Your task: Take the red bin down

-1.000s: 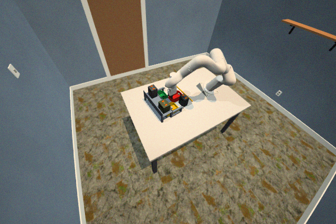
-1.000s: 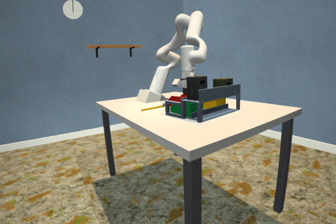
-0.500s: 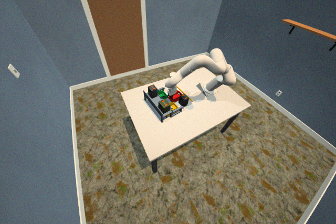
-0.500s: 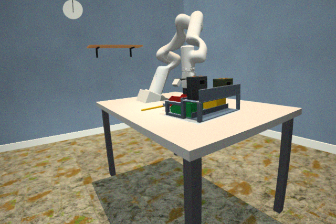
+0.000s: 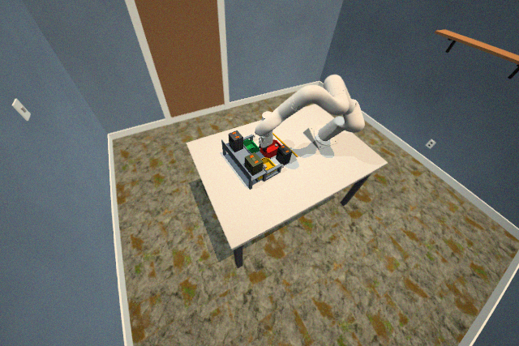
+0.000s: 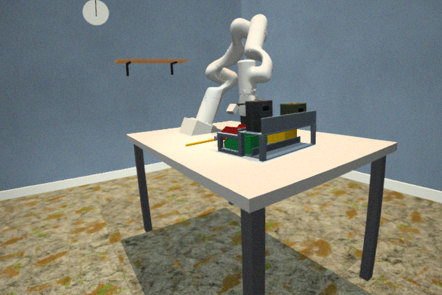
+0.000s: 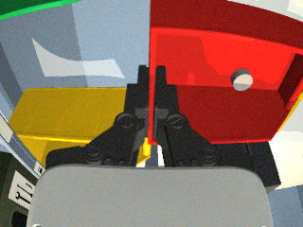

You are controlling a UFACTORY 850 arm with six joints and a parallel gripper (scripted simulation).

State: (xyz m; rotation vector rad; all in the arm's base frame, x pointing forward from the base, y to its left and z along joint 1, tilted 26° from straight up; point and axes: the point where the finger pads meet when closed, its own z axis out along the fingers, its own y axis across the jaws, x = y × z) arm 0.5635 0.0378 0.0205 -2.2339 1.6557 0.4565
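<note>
In the top view, the red bin (image 5: 271, 150) (image 6: 231, 131) (image 7: 227, 113) is seen near the middle of the frame, at the upper right side of the shelf (image 5: 250, 181) (image 6: 289, 121) (image 7: 109, 38). The gripper (image 5: 264, 148) (image 6: 243, 119) (image 7: 151, 81) is brought down at its side. The green bin (image 5: 251, 146) (image 6: 233, 143) (image 7: 38, 8) is seen to the upper left and the yellow bin (image 5: 268, 164) (image 6: 282, 137) (image 7: 71, 106) below. A bare stretch of the table (image 5: 293, 199) (image 6: 214, 170) is left in the lower part of the picture.

In the exterior view, right of centre, the red bin is partly hidden behind the green bin; whether it has been lifted at all cannot be told.

In the wrist view, the red bin fills the upper right, and its thin side wall is clamped between the fingers at centre. A round part (image 7: 242, 79) is kept inside.

The grasp may thus be counted as done. Still to be done, it is judged: the bin is to be drawn out level, set flat on the table and released, with the other bins left undisturbed.
</note>
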